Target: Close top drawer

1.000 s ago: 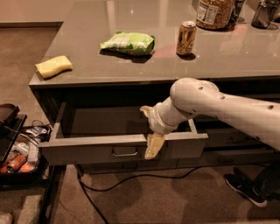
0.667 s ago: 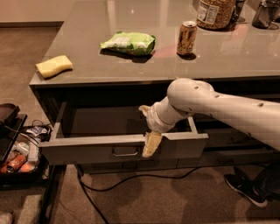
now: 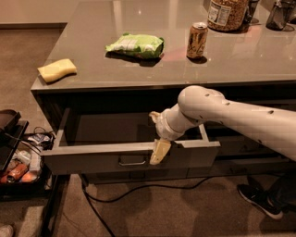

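Observation:
The top drawer [image 3: 88, 159] stands pulled out from under the grey counter [image 3: 152, 69]. Its flat dark front panel faces me, with a small silver bar handle [image 3: 132, 161] at the centre and lighter grey side walls. Nothing shows inside it. My white arm reaches in from the right. The gripper [image 3: 159, 151] hangs at the drawer's front panel, just right of the handle, with its cream tip lying over the top edge and outer face of the panel.
On the counter lie a yellow sponge [image 3: 57, 69], a green snack bag [image 3: 135, 45], a drink can [image 3: 197, 40] and a large jar [image 3: 226, 13]. A black rack with clutter [image 3: 18, 162] stands at the left. A cable [image 3: 138, 189] crosses the floor. A shoe [image 3: 259, 201] is at lower right.
The gripper has shifted slightly left along the drawer's front panel, closer to the handle. The drawer stays pulled out about as far as before.

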Controlling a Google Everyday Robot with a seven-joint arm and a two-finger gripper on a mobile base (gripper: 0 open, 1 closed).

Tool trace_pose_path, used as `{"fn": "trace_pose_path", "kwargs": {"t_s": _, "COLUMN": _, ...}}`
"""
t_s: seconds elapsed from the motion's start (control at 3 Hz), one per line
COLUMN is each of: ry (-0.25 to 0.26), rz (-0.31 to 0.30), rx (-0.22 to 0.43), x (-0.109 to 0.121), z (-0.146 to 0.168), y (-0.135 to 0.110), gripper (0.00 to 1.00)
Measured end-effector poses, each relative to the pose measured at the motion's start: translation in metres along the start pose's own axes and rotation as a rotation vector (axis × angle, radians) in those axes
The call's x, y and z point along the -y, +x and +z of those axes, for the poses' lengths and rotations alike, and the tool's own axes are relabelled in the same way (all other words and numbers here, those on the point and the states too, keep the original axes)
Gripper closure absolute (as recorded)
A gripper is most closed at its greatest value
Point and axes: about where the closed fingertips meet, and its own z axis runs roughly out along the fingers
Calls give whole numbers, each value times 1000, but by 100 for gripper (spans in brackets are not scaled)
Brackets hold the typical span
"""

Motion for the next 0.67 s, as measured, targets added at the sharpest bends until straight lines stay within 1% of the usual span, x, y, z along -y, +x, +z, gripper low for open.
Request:
{"fn": "trace_pose_path", "kwargs": {"t_s": 0.33, "ry": 40, "rz": -4, "rx": -13, "x": 23, "z": -3, "y": -7, "gripper": 0}}
{"fn": "trace_pose_path", "kwargs": {"t_s": 0.67, "ry": 40, "rz": -7, "rx": -16, "x": 26, "z": 2, "y": -8, "gripper": 0}}
